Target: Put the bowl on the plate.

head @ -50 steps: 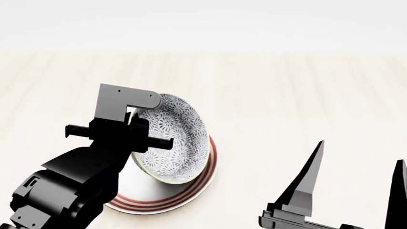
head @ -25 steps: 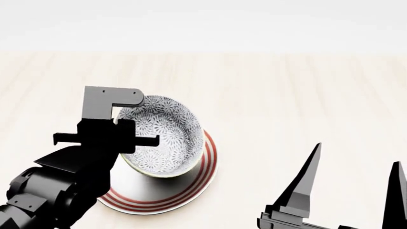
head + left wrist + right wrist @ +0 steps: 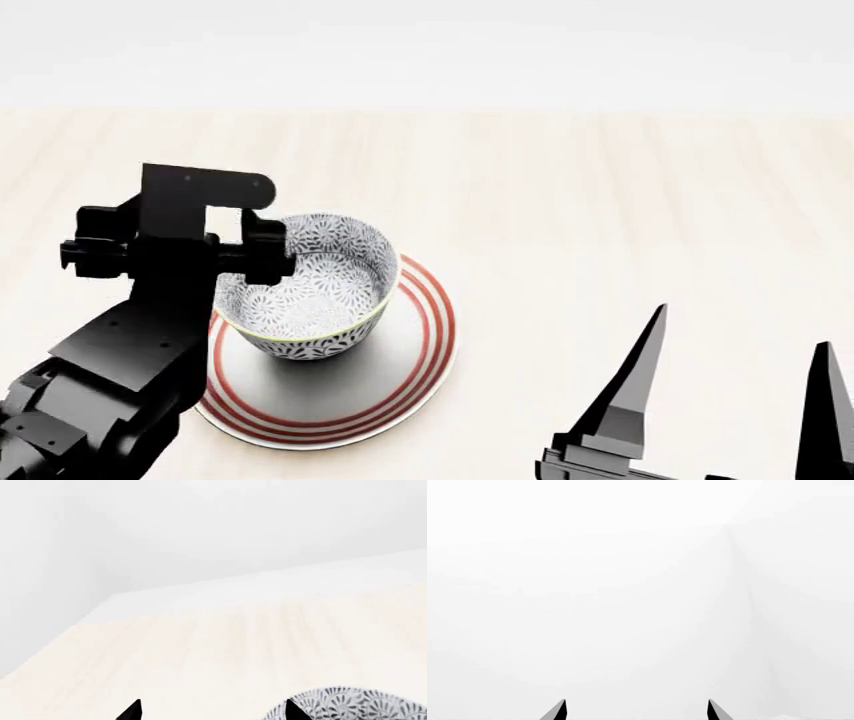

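One bowl (image 3: 316,290), grey-and-white floral with a thin yellowish rim, sits upright on the plate (image 3: 414,350), whose three red rings show around it on the near and right sides. The bowl stands a little toward the far left of the plate rather than dead centre, and its inside looks empty; the plate carries nothing but the bowl.

The left gripper (image 3: 247,250) is right at the bowl's left rim. In the left wrist view its two fingertips stand well apart, and the bowl's rim reaches into the gap between them, with one fingertip over the bowl, yet the claw reads as wide and holding nothing. From the head view alone I cannot tell whether a finger touches the rim.

By my judgement the placing step is done or all but done: the bowl rests level on the plate and the fingers look released. The next move calls for the left arm to draw clear without catching the rim, since a nudge there could tip the bowl or slide it toward the plate's edge.

The right gripper (image 3: 727,390) hangs well apart from the plate on the right, tips spread wide and empty, above the pale wooden table (image 3: 641,190)
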